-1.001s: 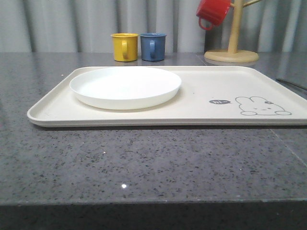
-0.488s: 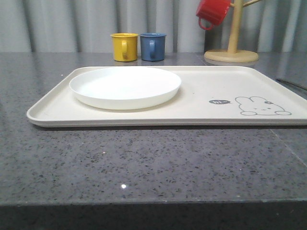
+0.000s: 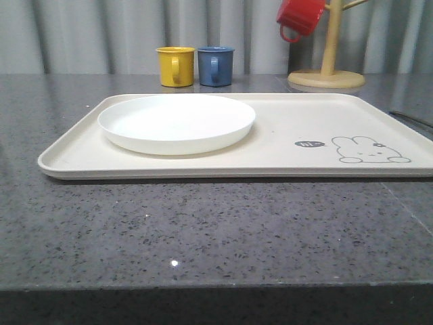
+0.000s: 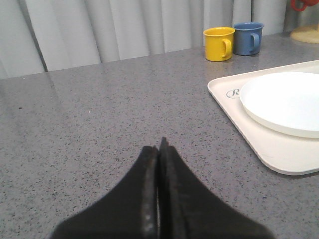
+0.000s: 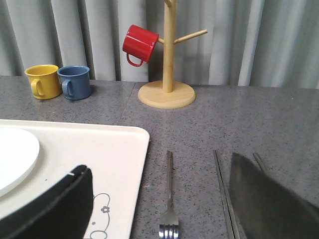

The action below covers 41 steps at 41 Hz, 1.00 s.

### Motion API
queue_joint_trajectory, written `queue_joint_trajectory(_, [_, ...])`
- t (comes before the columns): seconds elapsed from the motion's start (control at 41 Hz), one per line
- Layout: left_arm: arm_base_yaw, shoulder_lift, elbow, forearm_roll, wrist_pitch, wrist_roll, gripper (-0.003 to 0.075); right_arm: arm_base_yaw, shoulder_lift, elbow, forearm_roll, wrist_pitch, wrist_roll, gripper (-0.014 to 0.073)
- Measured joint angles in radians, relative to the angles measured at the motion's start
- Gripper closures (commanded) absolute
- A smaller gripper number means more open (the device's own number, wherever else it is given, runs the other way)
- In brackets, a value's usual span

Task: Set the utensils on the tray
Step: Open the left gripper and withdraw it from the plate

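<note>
The cream tray (image 3: 291, 159) with a rabbit drawing lies across the grey counter, and the round white plate (image 3: 177, 122) rests on its left half. In the right wrist view a silver fork (image 5: 169, 199) lies on the counter just beside the tray (image 5: 99, 149) edge, with the chopsticks (image 5: 224, 196) a little further out. My right gripper (image 5: 159, 199) hangs open above the fork, one finger over the tray, the other over the chopsticks. My left gripper (image 4: 159, 149) is shut and empty over bare counter, left of the tray (image 4: 239, 127) and plate (image 4: 286, 102).
A yellow mug (image 3: 176, 66) and a blue mug (image 3: 216, 66) stand behind the tray. A wooden mug tree (image 3: 328, 68) holding a red mug (image 3: 300, 16) stands at the back right. Another slim metal piece (image 5: 259, 160) pokes out behind my right finger.
</note>
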Motion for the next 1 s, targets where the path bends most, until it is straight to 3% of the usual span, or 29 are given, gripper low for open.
queue_joint_trajectory(0.195, [0.000,0.000,0.000,0.000,0.000,0.000,0.0738,0.000,0.000,0.000,0.000,0.006,0.000,0.0018])
queue_joint_trajectory(0.391, [0.000,0.000,0.000,0.000,-0.002,0.000,0.0738,0.000,0.079,-0.040,0.000,0.087,0.000,0.0172])
queue_joint_trajectory(1.001, [0.000,0.000,0.000,0.000,-0.002,0.000,0.0738,-0.018,0.757,-0.488,0.000,0.394,0.017,0.0174])
